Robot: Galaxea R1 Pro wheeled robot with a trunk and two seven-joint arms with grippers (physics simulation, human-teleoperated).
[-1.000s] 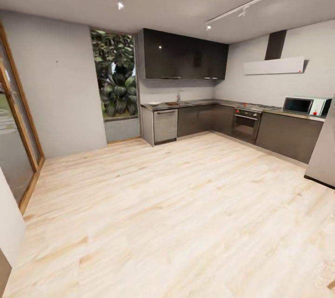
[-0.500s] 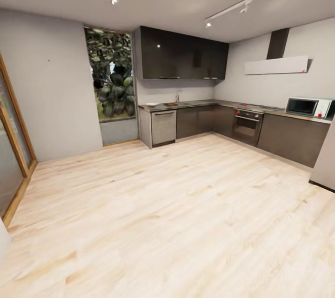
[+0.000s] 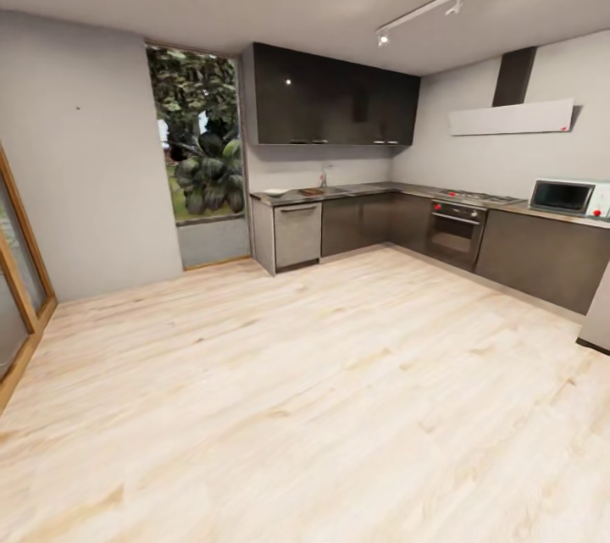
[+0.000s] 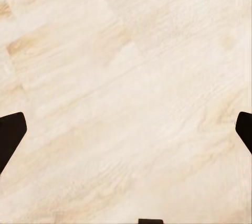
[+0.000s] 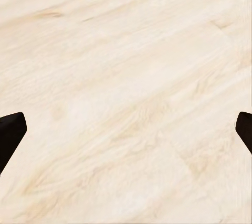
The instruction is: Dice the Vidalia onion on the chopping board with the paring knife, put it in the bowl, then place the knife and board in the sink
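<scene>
Across a wide stretch of pale wooden floor (image 3: pixel 322 407), the head camera is looking at the kitchen on the far side of the room. The countertop (image 3: pixel 373 188) is running grey and glossy along the back wall and turning the corner to the right, dark cabinet fronts beneath it. The tap is standing up thin and chrome over the sink (image 3: pixel 332 188), which is sitting in the left stretch of that worktop. Just to the tap's left a small brown patch, the chopping board (image 3: pixel 311 191), is lying on the counter, and further left near the counter's end a pale shallow shape, the bowl (image 3: pixel 275 191), is resting there. The onion and the knife are too small to make out from here.

Further along the right run, the oven (image 3: pixel 456 231) is showing red knobs, and a white microwave (image 3: pixel 566 197) is sitting on top at the far right. A tall window (image 3: pixel 196 136) with green foliage is glowing left of the cabinets.

Down at the wrists, the left gripper (image 4: pixel 126 135) is hanging over bare floorboards, its dark fingertips (image 4: pixel 9 136) sitting wide apart at the frame's edges with nothing between them. The right gripper (image 5: pixel 126 135) is doing the same, fingertips (image 5: pixel 9 134) spread wide, holding nothing. Both are hanging well apart from the sink and everything on the counter.
</scene>
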